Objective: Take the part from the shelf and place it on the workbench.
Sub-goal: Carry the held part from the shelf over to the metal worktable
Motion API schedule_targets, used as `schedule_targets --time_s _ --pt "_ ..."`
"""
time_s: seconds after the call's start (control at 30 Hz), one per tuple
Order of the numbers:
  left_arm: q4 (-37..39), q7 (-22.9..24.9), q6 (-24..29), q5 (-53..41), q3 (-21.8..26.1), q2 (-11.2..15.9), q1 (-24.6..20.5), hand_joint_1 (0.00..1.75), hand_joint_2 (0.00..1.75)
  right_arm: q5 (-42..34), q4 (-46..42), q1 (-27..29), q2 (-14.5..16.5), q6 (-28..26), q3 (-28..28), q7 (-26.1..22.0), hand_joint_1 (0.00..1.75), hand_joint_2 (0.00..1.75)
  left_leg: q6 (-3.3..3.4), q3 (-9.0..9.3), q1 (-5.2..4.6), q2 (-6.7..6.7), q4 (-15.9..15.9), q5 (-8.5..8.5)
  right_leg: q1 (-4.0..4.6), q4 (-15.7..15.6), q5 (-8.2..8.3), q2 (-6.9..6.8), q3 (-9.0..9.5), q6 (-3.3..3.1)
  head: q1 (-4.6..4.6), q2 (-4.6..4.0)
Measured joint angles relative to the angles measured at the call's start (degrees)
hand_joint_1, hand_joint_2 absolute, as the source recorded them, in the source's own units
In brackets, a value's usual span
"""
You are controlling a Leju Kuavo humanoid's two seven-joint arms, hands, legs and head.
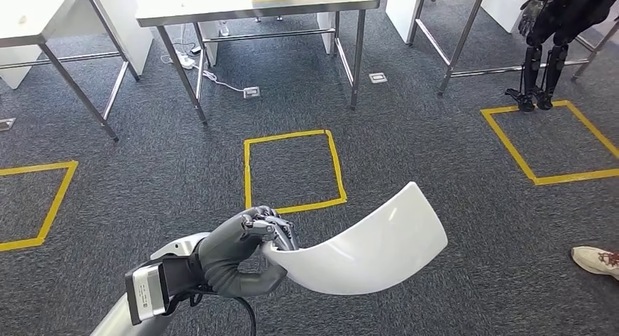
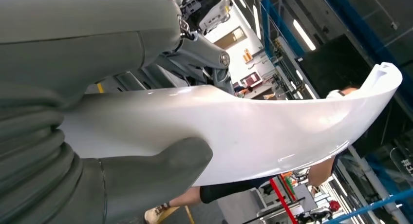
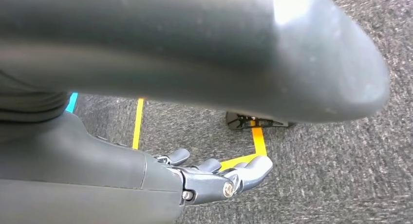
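The curved white part (image 1: 365, 241) is held at one end by the left hand (image 1: 244, 252), low and close to the robot's body, with the free end cantilevered out to the right above the grey carpet (image 1: 182, 175). In the left wrist view the thumb (image 2: 156, 173) is pressed against one face of the panel and the fingers are wrapped over the opposite face, so the grip is confined to a short stretch of one edge. The right hand (image 3: 214, 177) is seen hanging over the carpet with nothing in it, its fingers lightly curled and apart. The step in hand is judged to be carriage toward the workbench (image 1: 255, 4), which stands well ahead beyond the yellow floor square (image 1: 294, 172). Because the part is held at one end only, a steady pace is advised so that swing of the free end is limited and slip in the grip is avoided. The free end should be kept clear of the table legs (image 1: 182, 77) during the approach. A person's shoe (image 1: 597, 261) lies at the right edge, and another robot's legs (image 1: 539, 73) stand farther off to the right; clearance on that side should be maintained.
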Motion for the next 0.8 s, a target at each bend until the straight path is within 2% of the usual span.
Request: schedule_targets --time_s 0.03,0.07,0.1,0.2,0.27,0.3,0.37,0.4,0.43,0.47,0.53,0.57,0.6,0.63,0.67,0.73,0.8 --pt "0.08 0.00 -0.03 0.02 0.01 0.02 -0.07 1.75 1.75 0.01 0.00 0.00 0.02 0.01 0.00 0.01 0.00 0.00 0.42 1.39 -0.16 0.11 -3.87 2.26 0.06 0.00 -0.37 0.01 0.42 0.17 -0.06 0.00" --pt "0.13 0.00 -0.04 0.04 0.01 0.04 -0.17 1.75 1.75 -0.02 0.00 -0.03 0.06 0.01 -0.01 0.03 0.00 0.00 0.77 2.86 -0.36 0.23 -7.41 3.62 0.20 0.06 -0.80 0.03 0.74 0.45 -0.11 0.00" --pt "0.18 -0.01 -0.07 0.07 0.02 0.07 -0.26 1.75 1.75 -0.04 0.00 -0.06 0.09 0.01 -0.01 0.04 0.00 0.00 1.05 3.87 -0.55 0.32 -9.78 4.19 0.25 0.00 -1.09 0.01 0.97 0.79 -0.13 0.00" --pt "0.38 -0.09 -0.13 0.10 0.06 0.17 -0.33 1.75 1.75 -0.11 0.00 -0.11 0.14 -0.01 -0.03 0.07 0.00 0.00 1.77 4.91 -0.66 0.08 -11.36 3.54 0.24 0.43 -1.16 -0.13 1.47 1.96 -0.07 0.00" --pt "0.46 -0.16 -0.14 0.12 0.08 0.21 -0.34 1.75 1.75 -0.13 0.00 -0.20 0.18 0.01 -0.04 0.07 0.00 0.00 2.47 5.67 -0.49 -0.10 -11.59 3.25 0.13 2.61 -2.04 -0.11 0.74 2.45 0.05 0.00" --pt "0.46 -0.21 -0.14 0.14 0.08 0.20 -0.34 1.75 1.75 -0.13 0.00 -0.24 0.20 0.02 -0.04 0.09 0.00 0.00 2.74 5.99 -0.42 -0.11 -11.68 3.12 0.10 5.05 -3.17 -0.06 -0.62 2.65 0.19 0.00" --pt "0.53 -0.29 -0.14 0.16 0.09 0.21 -0.25 1.75 1.75 -0.13 0.00 -0.20 0.21 0.00 -0.05 0.20 0.00 0.00 3.08 6.23 -0.47 -0.14 -11.67 2.74 0.11 12.04 -6.06 0.03 -5.15 2.99 0.48 0.00" --pt "0.56 -0.32 -0.14 0.16 0.09 0.24 -0.13 1.75 1.75 -0.13 0.00 -0.10 0.20 -0.02 -0.05 0.25 0.00 0.00 3.10 6.33 -0.50 -0.20 -11.67 2.55 0.11 14.96 -6.90 0.04 -7.38 3.08 0.56 0.00" --pt "0.59 -0.36 -0.14 0.16 0.09 0.26 -0.01 1.75 1.75 -0.13 0.00 -0.01 0.20 -0.02 -0.06 0.30 0.00 0.00 3.06 6.50 -0.51 -0.27 -11.66 2.33 0.10 16.29 -6.72 0.04 -8.87 3.11 0.61 0.00" --pt "0.59 -0.40 -0.14 0.16 0.09 0.27 0.11 1.75 1.75 -0.13 0.00 0.06 0.20 -0.01 -0.07 0.30 0.00 0.00 2.96 6.78 -0.50 -0.35 -11.65 2.08 0.08 15.51 -5.35 0.04 -9.25 3.06 0.69 0.00" --pt "0.57 -0.45 -0.14 0.16 0.09 0.28 0.22 1.75 1.75 -0.13 0.00 0.10 0.19 0.01 -0.08 0.29 0.00 0.00 2.60 7.64 -0.48 -0.44 -11.65 1.45 0.06 8.31 -0.11 0.04 -6.90 2.86 0.84 0.00" --pt "0.57 -0.48 -0.14 0.16 0.09 0.29 0.24 1.75 1.75 -0.13 0.00 0.07 0.19 0.01 -0.09 0.28 0.00 0.00 2.34 8.05 -0.53 -0.45 -11.62 1.12 0.15 4.61 1.39 0.01 -5.49 2.59 0.91 0.00" --pt "0.56 -0.51 -0.14 0.16 0.09 0.31 0.24 1.75 1.75 -0.13 0.00 0.04 0.19 0.01 -0.09 0.28 0.00 0.00 2.01 8.31 -0.59 -0.46 -11.67 0.83 0.31 1.99 1.99 -0.02 -4.44 2.23 0.96 0.00" --pt "0.55 -0.55 -0.14 0.16 0.09 0.32 0.25 1.75 1.75 -0.13 0.00 0.06 0.19 0.01 -0.09 0.27 0.00 0.00 1.63 8.55 -0.65 -0.47 -11.72 0.66 0.47 0.75 2.05 -0.03 -3.97 1.77 1.01 0.00" --pt "0.54 -0.59 -0.14 0.17 0.09 0.35 0.26 1.75 1.75 -0.10 0.00 0.12 0.19 0.01 -0.09 0.27 0.00 0.00 1.20 8.70 -0.73 -0.49 -11.57 0.68 0.58 0.55 1.61 -0.04 -3.87 1.23 1.00 0.00" --pt "0.50 -0.63 -0.14 0.17 0.11 0.40 0.25 1.75 1.75 -0.03 0.00 0.30 0.19 0.02 -0.09 0.25 0.00 0.00 0.47 8.99 -0.73 -0.46 -10.92 0.56 0.45 0.26 2.21 0.03 -3.12 0.31 0.94 0.00" --pt "0.45 -0.64 -0.14 0.19 0.15 0.45 0.13 1.75 1.75 0.04 0.00 0.32 0.20 0.03 -0.09 0.23 0.00 0.00 0.01 7.67 -0.67 -0.27 -7.68 -0.75 0.29 0.12 1.93 0.06 -2.10 -0.41 0.66 0.00"
